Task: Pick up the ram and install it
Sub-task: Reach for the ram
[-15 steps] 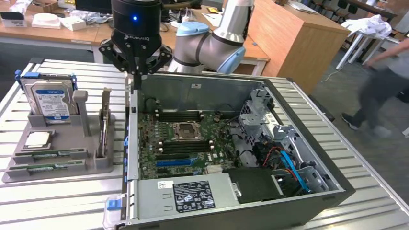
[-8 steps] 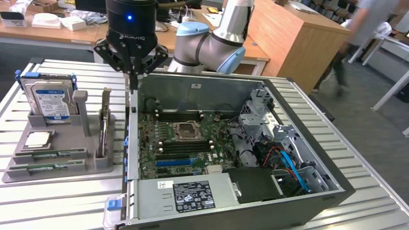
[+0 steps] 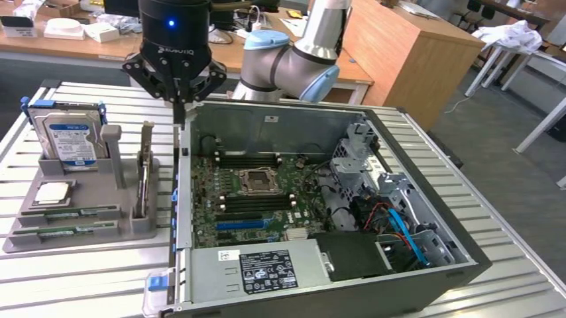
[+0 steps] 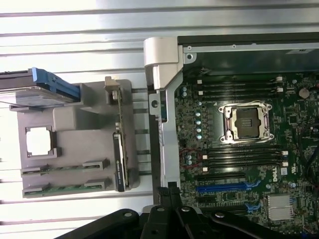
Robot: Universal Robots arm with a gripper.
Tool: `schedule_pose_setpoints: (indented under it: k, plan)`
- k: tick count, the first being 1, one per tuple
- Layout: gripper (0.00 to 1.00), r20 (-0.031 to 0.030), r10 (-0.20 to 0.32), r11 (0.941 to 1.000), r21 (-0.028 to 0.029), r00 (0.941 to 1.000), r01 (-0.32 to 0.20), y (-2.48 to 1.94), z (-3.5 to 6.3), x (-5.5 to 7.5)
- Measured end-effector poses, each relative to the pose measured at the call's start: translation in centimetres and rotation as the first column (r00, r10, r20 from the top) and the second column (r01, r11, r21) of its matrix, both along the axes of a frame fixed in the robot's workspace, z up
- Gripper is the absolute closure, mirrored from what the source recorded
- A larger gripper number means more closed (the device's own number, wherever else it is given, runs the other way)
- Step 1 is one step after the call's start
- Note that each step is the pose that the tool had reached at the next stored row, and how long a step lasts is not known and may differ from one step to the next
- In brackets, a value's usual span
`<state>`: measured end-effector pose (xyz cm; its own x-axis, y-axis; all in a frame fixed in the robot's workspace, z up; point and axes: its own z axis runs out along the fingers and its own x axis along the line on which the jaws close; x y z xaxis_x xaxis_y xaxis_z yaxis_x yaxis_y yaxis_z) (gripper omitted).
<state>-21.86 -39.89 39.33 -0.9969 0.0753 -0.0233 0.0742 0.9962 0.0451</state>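
ram flat in holder, gripper empty

exterior view's left: two green sticks lie in the front slots of the grey holder. silver processor just behind them, hard drive upright at the back, expansion card standing beside. gripper hangs over the left wall of the open case, fingers pressed together, pinching nothing. motherboard lies further right.

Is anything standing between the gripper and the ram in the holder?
Nothing lies over the two flat green ram sticks; they sit uncovered in the grey plastic holder. The tall upright expansion card stands beside them, on the side toward the open black computer case, over whose wall the black gripper hangs.
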Motion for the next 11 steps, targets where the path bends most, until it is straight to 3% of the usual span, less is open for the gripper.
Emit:
schedule_pose_setpoints:
  k: [11]
  plan:
    - [0.90, 0.0000, 0.000, 1.0000, 0.0000, 1.0000, 0.000, 0.00, 0.00, -1.1]
